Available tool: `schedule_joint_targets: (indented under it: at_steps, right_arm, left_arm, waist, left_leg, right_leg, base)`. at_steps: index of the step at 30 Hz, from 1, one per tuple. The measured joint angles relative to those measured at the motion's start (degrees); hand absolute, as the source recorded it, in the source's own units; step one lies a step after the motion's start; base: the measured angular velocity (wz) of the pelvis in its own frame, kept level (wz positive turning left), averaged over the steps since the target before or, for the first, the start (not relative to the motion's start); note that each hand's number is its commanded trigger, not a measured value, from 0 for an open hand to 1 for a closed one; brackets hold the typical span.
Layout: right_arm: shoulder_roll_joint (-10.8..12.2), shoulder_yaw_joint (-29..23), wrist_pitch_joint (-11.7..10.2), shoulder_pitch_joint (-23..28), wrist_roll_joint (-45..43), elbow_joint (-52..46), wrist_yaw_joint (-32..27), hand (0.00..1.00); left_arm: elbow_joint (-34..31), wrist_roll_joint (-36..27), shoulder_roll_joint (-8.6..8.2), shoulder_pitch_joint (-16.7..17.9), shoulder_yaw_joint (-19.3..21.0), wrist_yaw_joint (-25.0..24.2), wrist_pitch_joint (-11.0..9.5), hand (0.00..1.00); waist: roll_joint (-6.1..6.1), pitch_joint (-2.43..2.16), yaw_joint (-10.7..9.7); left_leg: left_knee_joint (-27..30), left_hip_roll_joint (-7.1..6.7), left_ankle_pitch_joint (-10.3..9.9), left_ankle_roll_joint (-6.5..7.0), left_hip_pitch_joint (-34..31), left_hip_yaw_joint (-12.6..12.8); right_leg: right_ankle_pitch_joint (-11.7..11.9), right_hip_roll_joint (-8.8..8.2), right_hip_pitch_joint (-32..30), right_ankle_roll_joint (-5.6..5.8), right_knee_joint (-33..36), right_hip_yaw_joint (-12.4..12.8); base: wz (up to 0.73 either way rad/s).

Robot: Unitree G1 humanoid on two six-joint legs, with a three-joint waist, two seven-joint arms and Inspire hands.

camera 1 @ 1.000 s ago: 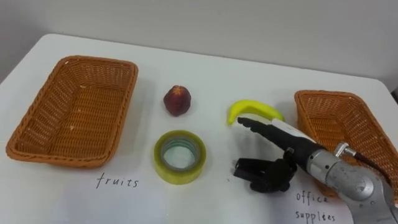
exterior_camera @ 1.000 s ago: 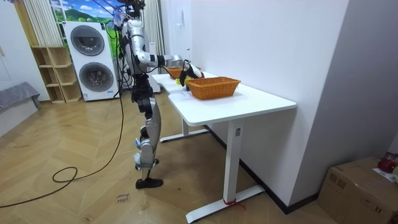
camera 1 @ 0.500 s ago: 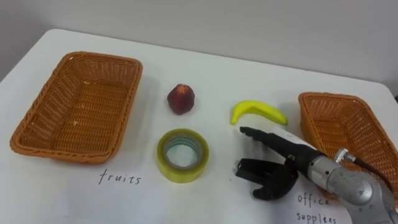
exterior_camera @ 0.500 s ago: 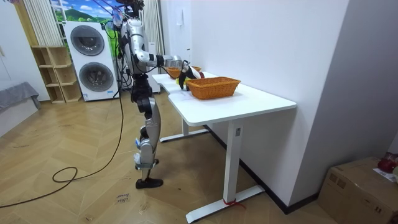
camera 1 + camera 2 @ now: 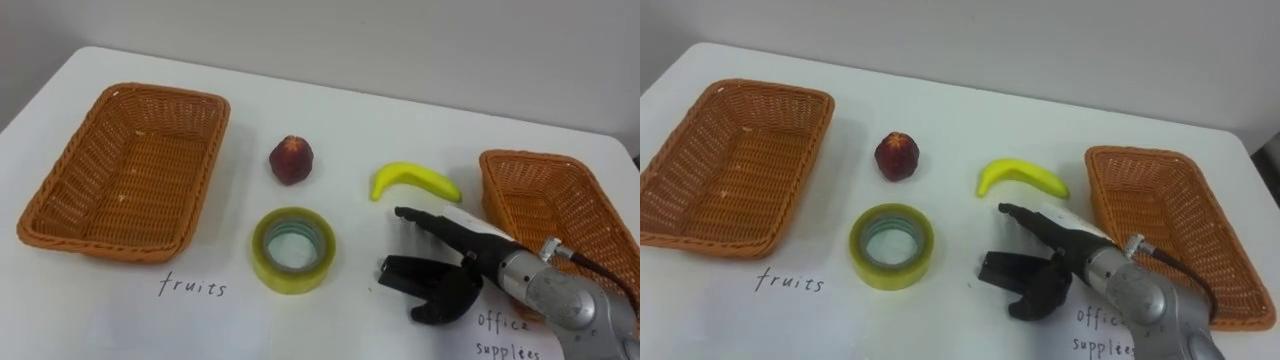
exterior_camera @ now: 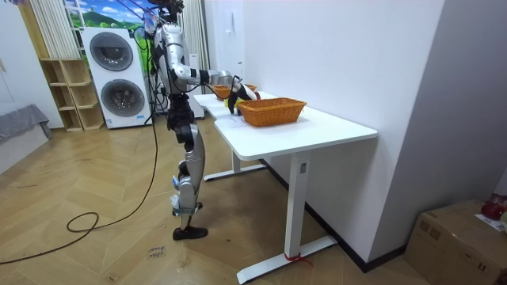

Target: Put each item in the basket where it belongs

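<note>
Nearest: right hand (image 5: 462,268) low over the table (image 5: 330,110), fingers spread and loose, holding nothing. It points toward the tape roll (image 5: 292,250), which lies flat to its left and apart from it. The black stapler between fingers and thumb is probably the next pick, since the right basket (image 5: 545,157), for office supplies, sits just beside the wrist.

Beyond: banana (image 5: 414,181) just past the fingertips. Red fruit (image 5: 291,159) further left, possibly a peach, hard to tell. Both loose on the table, nothing sorted yet. Left basket (image 5: 165,92), for fruit, is empty, as is the right.

Eye views give the items and the finger spread. Room view gives stance: robot upright at the table's edge, arm out, right basket screening the items; washing machines (image 6: 115,75) behind.
</note>
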Motion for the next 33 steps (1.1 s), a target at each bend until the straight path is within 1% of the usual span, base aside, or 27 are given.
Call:
schedule_joint_targets:
  at_steps: [6,8,9,11,13,15,17,19,22,25,27,33]
  right_arm:
    - [0.6,0.0,1.5,0.0,-1.9,0.0,0.0,0.0]
    - [0.8,0.1,2.1,-0.1,-2.6,0.0,-0.1,0.0]
    - [0.9,0.1,2.2,-0.1,-3.2,0.0,-0.1,0.0]
    - [1.2,0.6,3.5,-0.7,-4.2,-0.1,-0.1,0.0]
    - [1.2,1.0,4.4,-0.9,-4.3,-0.2,0.0,0.0]
    - [1.4,1.2,4.6,-1.0,-4.8,-0.3,0.0,0.0]
    - [2.2,1.2,5.3,-1.3,-6.2,-0.3,0.0,0.0]
    - [2.2,1.3,5.7,-1.4,-6.4,-0.3,0.1,0.0]
    - [2.3,1.6,6.0,-1.5,-6.4,-0.3,0.1,0.0]
    - [2.3,2.0,6.9,-1.8,-6.6,-0.3,0.3,0.0]
    - [3.0,2.0,7.0,-1.9,-8.2,-0.6,0.6,0.0]
    - [4.7,2.3,9.1,-2.1,-10.7,-1.5,2.3,0.0]
  left_arm:
    - [0.0,-2.2,0.0,-0.1,-0.2,0.1,0.2,0.0]
    - [0.0,-2.3,0.01,0.0,-0.2,0.2,1.1,0.0]
    - [0.0,-2.3,0.01,0.0,-0.2,0.2,1.3,0.0]
    - [-0.1,-2.2,0.02,0.0,-0.2,0.2,2.1,0.0]
    - [-0.2,-2.2,0.03,0.0,-0.2,0.2,2.4,0.0]
    - [-0.4,-2.2,0.03,0.0,-0.2,0.2,2.5,0.0]
    - [-0.9,-2.2,0.04,0.0,-0.2,0.2,3.0,0.0]
    - [-1.5,-2.2,0.04,0.0,-0.2,0.2,3.3,0.0]
    - [-2.2,-2.3,-0.01,0.1,-0.3,0.2,3.3,0.0]
    - [-3.5,-2.2,0.0,0.3,-1.3,0.2,3.3,0.0]
    - [-4.2,-2.2,-0.04,0.5,-1.3,0.2,3.3,0.0]
    - [-5.6,-2.3,-0.1,0.7,-1.4,0.1,3.4,0.0]
  waist:
    - [0.11,-0.05,-0.1]
    - [0.1,-0.06,0.0]
    - [0.1,-0.06,0.0]
    - [0.05,-0.09,0.0]
    - [-0.02,-0.14,0.0]
    - [-0.1,-0.2,0.0]
    - [-0.19,-0.27,0.0]
    - [-0.3,-0.35,0.0]
    - [-0.35,-0.39,0.0]
    - [-0.37,-0.41,0.0]
    - [-0.41,-0.43,0.0]
    - [-0.7,-0.65,0.1]
  left_leg:
    - [0.0,0.0,0.0,0.0,0.2,-0.1]
    - [0.0,0.0,0.0,0.0,0.2,-0.1]
    - [0.0,0.0,0.0,0.0,0.2,-0.1]
    - [0.0,0.01,0.0,0.0,0.2,0.0]
    - [0.0,0.02,0.0,0.0,0.2,0.0]
    - [0.1,0.02,0.0,0.0,0.2,0.0]
    - [0.1,0.02,0.0,0.01,0.2,0.0]
    - [0.1,0.02,0.0,0.0,0.1,0.0]
    - [0.1,0.02,0.0,0.01,0.1,0.0]
    - [0.0,0.03,0.0,0.0,0.1,0.1]
    - [0.0,0.08,0.0,0.0,0.2,0.2]
    - [0.0,0.12,0.0,0.0,0.2,0.5]
  right_leg:
    - [0.0,0.02,0.2,0.0,0.0,0.4]
    - [0.0,0.02,0.2,-0.01,0.1,0.4]
    - [0.0,0.02,0.1,-0.01,0.1,0.4]
    - [0.0,0.03,0.0,-0.05,0.1,0.2]
    - [0.1,0.05,0.0,-0.08,0.1,0.2]
    - [0.1,0.05,0.0,-0.08,0.1,0.2]
    - [0.1,0.05,0.0,-0.08,0.1,0.2]
    - [0.1,0.05,-0.1,-0.08,0.1,0.2]
    - [0.1,0.07,-0.1,-0.08,0.1,0.2]
    - [0.1,0.09,-0.1,-0.09,0.1,0.3]
    - [0.1,0.14,-0.1,-0.12,0.1,0.4]
    - [0.2,0.17,-0.2,-0.16,0.1,0.6]
  base:
    - [0.0]
    - [0.0]
    - [0.0]
    - [0.0]
    - [0.0]
    - [0.0]
    - [0.0]
    - [0.0]
    - [0.0]
    - [0.0]
    - [-0.03]
    - [-0.01]
